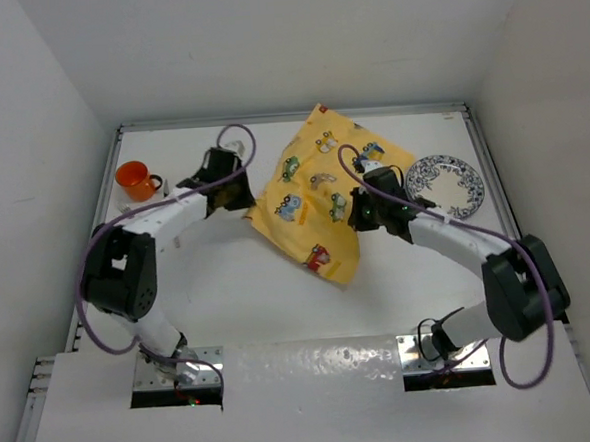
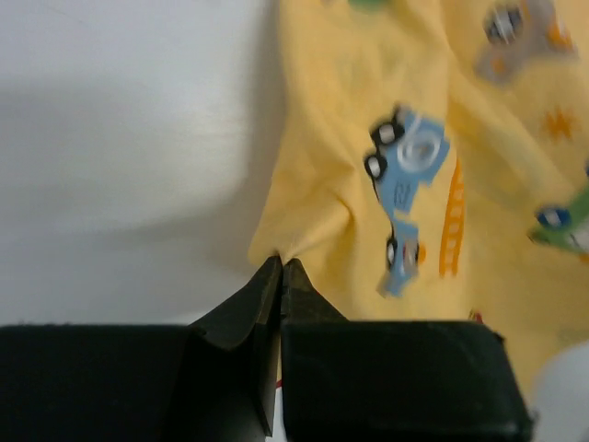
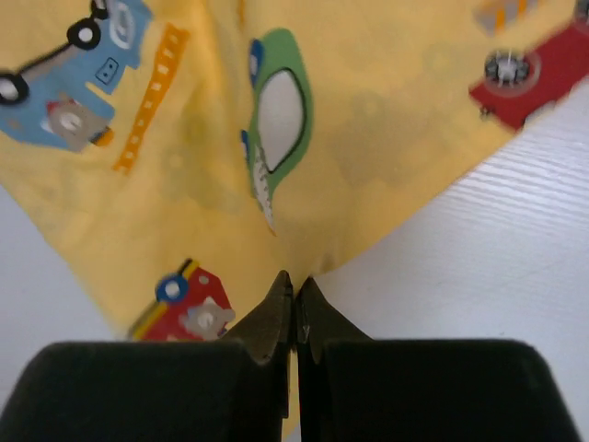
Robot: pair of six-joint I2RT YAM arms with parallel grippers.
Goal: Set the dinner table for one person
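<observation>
A yellow car-print placemat (image 1: 313, 195) is held partly lifted over the white dinner table (image 1: 249, 294), in the middle toward the back. My left gripper (image 1: 246, 199) is shut on the placemat's left edge, which shows pinched at the tips in the left wrist view (image 2: 282, 261). My right gripper (image 1: 357, 217) is shut on the placemat's right edge, seen pinched in the right wrist view (image 3: 294, 281). An orange mug (image 1: 135, 179) stands at the far left. A blue-patterned plate (image 1: 445, 185) lies at the right.
White walls enclose the table on three sides. Thin metal rails (image 1: 487, 169) run along the table's edges. The arm bases (image 1: 179, 373) stand at the near edge.
</observation>
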